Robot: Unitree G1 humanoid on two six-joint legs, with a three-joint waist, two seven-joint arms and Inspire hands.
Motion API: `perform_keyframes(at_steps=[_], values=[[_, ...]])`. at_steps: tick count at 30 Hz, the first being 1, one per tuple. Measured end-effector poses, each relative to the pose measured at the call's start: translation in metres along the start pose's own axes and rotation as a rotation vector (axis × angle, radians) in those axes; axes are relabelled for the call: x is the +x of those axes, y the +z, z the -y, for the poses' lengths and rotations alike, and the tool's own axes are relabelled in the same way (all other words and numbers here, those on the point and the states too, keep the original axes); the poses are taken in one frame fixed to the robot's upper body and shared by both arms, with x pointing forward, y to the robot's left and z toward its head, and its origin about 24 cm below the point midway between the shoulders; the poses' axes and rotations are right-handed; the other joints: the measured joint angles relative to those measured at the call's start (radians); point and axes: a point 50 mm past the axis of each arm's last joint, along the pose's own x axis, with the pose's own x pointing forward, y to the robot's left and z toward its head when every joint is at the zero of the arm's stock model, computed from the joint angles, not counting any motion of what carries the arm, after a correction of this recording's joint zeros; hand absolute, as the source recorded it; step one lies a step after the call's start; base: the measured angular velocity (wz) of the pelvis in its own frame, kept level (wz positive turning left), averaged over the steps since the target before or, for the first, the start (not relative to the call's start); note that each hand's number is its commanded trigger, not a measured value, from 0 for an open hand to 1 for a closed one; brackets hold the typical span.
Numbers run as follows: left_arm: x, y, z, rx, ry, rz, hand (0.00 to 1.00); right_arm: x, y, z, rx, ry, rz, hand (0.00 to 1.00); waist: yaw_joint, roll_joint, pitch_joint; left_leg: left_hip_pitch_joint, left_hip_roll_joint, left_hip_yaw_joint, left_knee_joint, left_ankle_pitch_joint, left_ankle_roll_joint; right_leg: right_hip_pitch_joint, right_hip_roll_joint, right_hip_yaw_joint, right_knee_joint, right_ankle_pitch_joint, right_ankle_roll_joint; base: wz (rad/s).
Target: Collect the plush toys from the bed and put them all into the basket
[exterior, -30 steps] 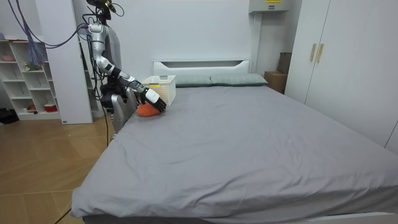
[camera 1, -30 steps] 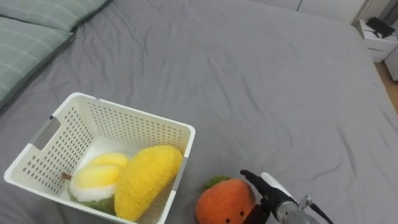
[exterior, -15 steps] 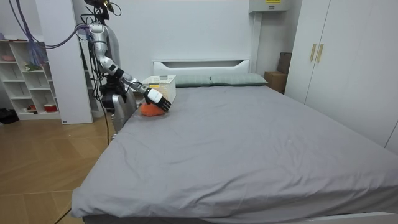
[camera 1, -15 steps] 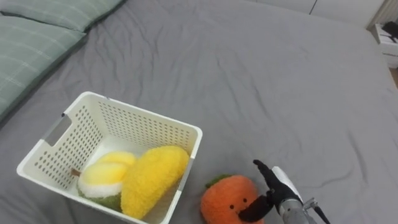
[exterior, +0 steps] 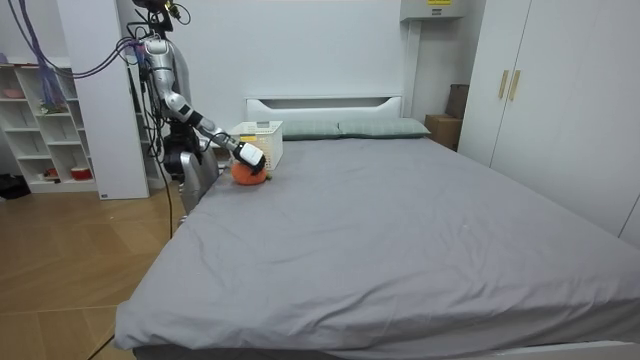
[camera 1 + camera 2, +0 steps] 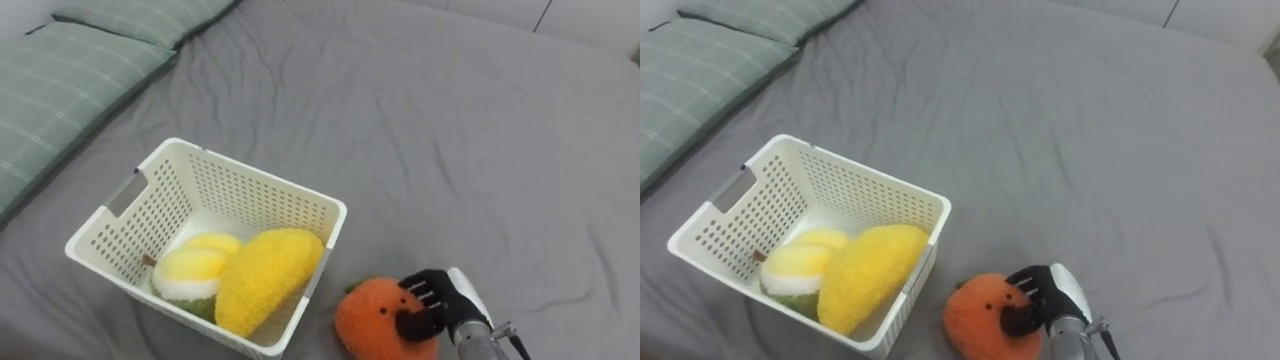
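Note:
An orange plush toy [image 6: 383, 317] with a small green top lies on the grey bed just right of the white basket [image 6: 160, 184], and it shows in the room view [image 5: 245, 172] too. My right hand [image 6: 437, 304] comes in from the lower right and has its fingers curled round the toy's right side. Inside the basket lie a big yellow plush [image 6: 266, 279] and a smaller yellow-and-white plush [image 6: 192, 273] with a green underside. In the right eye view the same hand [image 6: 1041, 293] grips the orange toy [image 6: 982, 318]. I stand at the bed's side near its head.
Green checked pillows [image 6: 60, 85] lie at the head of the bed to the upper left. The grey bedspread [image 6: 450, 130] stretches wide beyond the basket. In the room view a white shelf unit [image 5: 45, 125] stands behind me and wardrobes [image 5: 560, 100] line the far side.
My right hand went from open beside the orange toy to curled round it. The camera has shifted, so basket and toy sit further right and up.

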Motion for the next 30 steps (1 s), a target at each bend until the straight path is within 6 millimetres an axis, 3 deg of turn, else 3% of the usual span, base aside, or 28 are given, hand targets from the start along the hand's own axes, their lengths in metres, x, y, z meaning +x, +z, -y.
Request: perform_keyframes(at_steps=[6, 18, 30], values=[[0.000, -0.001, 0.000, 0.000, 0.001, -0.002, 0.00, 0.000, 0.000, 0.000, 0.006, 0.001, 0.009, 1.00, -0.003, -0.006, -0.0030, 0.005, 0.000, 0.000, -0.005, 0.000, 0.000, 0.002, 0.000, 0.000, -0.001, -0.002, 0.001, 0.00], [-0.001, -0.003, 0.000, 0.009, 0.002, 0.005, 0.00, 0.001, 0.002, 0.008, 0.033, -0.043, 0.024, 1.00, -0.025, -0.011, -0.0002, 0.017, 0.000, 0.000, -0.006, 0.000, 0.000, 0.016, 0.000, 0.005, -0.002, -0.003, 0.002, 0.00], [0.003, 0.004, -0.007, -0.047, 0.029, 0.005, 0.00, -0.007, 0.058, 0.057, 0.118, -0.247, 0.295, 1.00, -0.059, -0.017, -0.0066, 0.034, 0.004, 0.026, -0.027, 0.000, 0.000, 0.009, 0.005, 0.031, -0.013, -0.003, 0.002, -0.06]])
